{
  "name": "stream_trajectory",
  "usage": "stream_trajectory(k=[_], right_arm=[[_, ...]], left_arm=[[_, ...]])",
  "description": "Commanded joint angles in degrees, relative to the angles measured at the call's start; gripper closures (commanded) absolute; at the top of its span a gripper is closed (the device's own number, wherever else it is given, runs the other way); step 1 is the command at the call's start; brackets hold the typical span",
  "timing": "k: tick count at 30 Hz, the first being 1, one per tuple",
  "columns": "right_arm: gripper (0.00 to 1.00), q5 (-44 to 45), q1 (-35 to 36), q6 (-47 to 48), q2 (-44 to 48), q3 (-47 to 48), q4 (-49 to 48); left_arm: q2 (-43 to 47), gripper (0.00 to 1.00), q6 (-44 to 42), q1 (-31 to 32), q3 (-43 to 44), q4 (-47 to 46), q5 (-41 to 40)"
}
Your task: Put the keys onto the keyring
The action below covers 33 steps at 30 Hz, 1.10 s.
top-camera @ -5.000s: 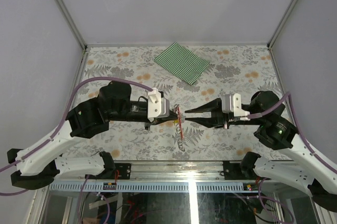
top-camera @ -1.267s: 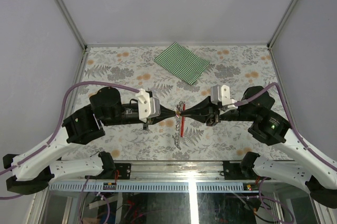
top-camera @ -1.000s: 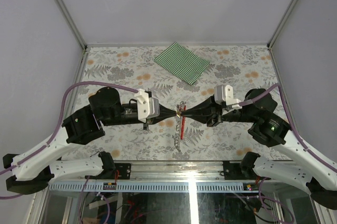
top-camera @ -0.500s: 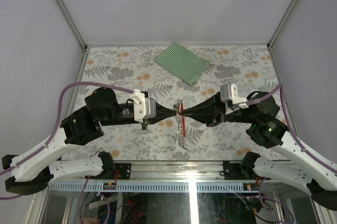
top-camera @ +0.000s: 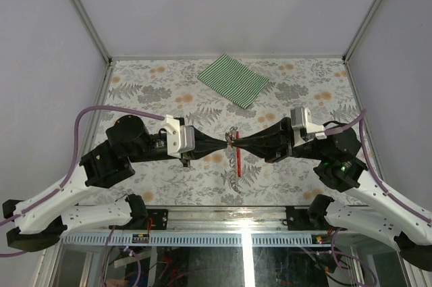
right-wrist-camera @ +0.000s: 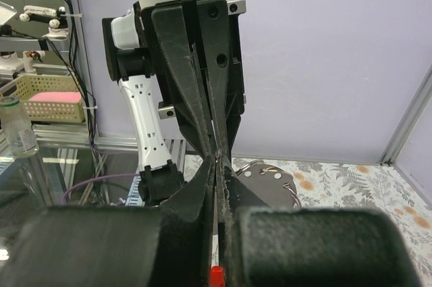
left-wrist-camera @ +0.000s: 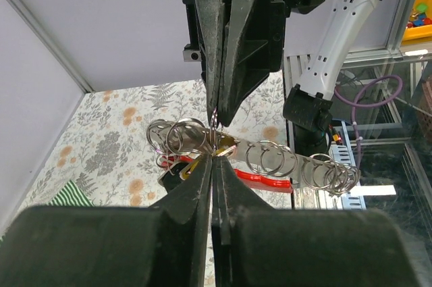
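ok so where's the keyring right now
In the top view, the keyring hangs mid-table between the left pincer and right pincer, whose tips meet at its rings, well short of the striped cloth.

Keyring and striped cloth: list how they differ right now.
The keyring is a thin greyish band with silver rings; the cloth is a broad green-striped sheet. The keyring is pinched between the left fingers and right fingers at mid-table; the cloth lies flat, untouched, near the far edge. Both are over the flowered table.

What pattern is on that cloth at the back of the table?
The cloth has green and white stripes, clearest from the top camera.
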State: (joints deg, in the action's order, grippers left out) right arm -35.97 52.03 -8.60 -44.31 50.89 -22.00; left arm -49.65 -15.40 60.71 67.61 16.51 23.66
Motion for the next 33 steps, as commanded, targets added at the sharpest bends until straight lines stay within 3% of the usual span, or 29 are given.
stream_trajectory(k=[1, 4, 6, 18, 33], right_arm=[[1.0, 2.73, 0.17, -1.44, 2.09, 0.75, -10.49], [1.0, 2.38, 0.17, -1.49, 2.04, 0.64, -10.61], [1.0, 2.07, 0.13, -1.48, 1.96, 0.69, -10.37], [1.0, 0.53, 0.13, -0.8, 1.62, 1.17, -8.5], [1.0, -3.36, 0.14, -0.8, 0.89, 1.94, -8.34]], left_arm=[[0.76, 0.94, 1.93, 0.28, -1.33, -4.14, 1.27], [1.2, 0.77, 2.76, 0.28, -1.82, -6.25, 0.95], [1.43, 0.74, 3.28, 0.23, -1.82, -7.29, 0.73], [5.9, 0.68, 7.83, 0.28, -6.85, -19.76, -1.48], [2.25, 0.66, 8.02, 0.25, -5.6, -20.69, 3.91]])
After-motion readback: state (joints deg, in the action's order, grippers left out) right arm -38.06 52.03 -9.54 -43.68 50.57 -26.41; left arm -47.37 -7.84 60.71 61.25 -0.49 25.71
